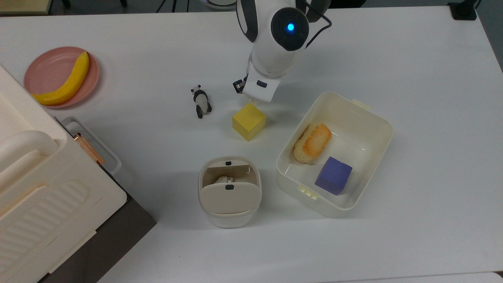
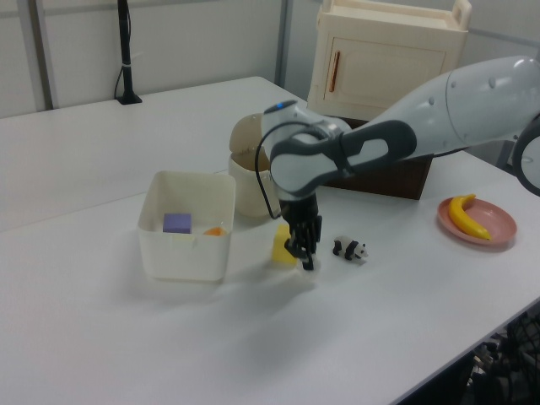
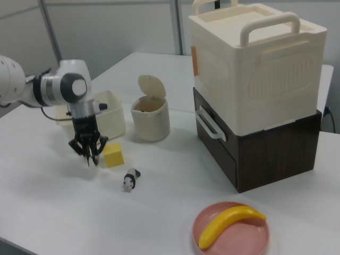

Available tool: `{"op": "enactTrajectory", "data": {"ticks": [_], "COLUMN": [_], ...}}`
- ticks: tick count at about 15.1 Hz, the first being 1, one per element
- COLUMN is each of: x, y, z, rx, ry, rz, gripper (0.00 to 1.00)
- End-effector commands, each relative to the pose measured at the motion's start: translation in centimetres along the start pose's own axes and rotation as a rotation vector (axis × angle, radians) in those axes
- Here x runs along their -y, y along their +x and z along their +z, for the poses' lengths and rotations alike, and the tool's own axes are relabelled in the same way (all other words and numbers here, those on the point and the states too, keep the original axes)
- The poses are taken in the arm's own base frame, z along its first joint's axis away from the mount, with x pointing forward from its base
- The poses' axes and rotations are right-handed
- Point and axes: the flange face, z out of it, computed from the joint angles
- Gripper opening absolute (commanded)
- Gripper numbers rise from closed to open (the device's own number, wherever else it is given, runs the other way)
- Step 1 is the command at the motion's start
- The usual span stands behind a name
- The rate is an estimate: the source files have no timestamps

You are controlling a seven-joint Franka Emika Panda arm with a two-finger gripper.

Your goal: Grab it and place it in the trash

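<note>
My gripper (image 2: pixel 305 260) hangs just above the table beside the yellow cube (image 2: pixel 283 247), fingers drawn close together. The paper ball is no longer on the table and sits hidden between the fingers; I make out no clear piece of it. In the right view the gripper (image 3: pixel 91 158) is just to the left of the cube (image 3: pixel 112 155). In the top view the arm's hand (image 1: pixel 261 84) covers the spot above the cube (image 1: pixel 248 121). The trash (image 1: pixel 230 192), a small cream bin with its swing lid tipped open, stands below the cube in the top view.
A panda figurine (image 1: pixel 201 102) stands left of the hand in the top view. The cream tub (image 1: pixel 387 129) at the top view's right holds a bread roll (image 1: pixel 312 142) and a purple cube (image 1: pixel 333 175). A pink plate (image 1: pixel 43 70) with a banana and a cream cabinet (image 1: pixel 35 188) occupy the top view's left.
</note>
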Motion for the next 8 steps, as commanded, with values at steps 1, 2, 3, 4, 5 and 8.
{"op": "enactTrajectory", "data": {"ticks": [1,2,3,4,5,8], "x": [-1.7,-3.0,-4.4,-5.1,-5.9,-9.6], "y": [-0.8,-1.1,-1.4,-1.6,-1.7,-1.1], "z": [-8.0,-10.0,-11.8,-13.0,-13.6,-17.1], "rx": [-0.061,-0.098,-0.138,-0.168,-0.189,-0.396], "ry": [-0.003,0.022,0.048,0.053,0.049,0.039], "rz": [0.038,0.067,0.096,0.111,0.135,0.294], "gripper": [0.00,0.00,0.00,0.00,0.00,0.00]}}
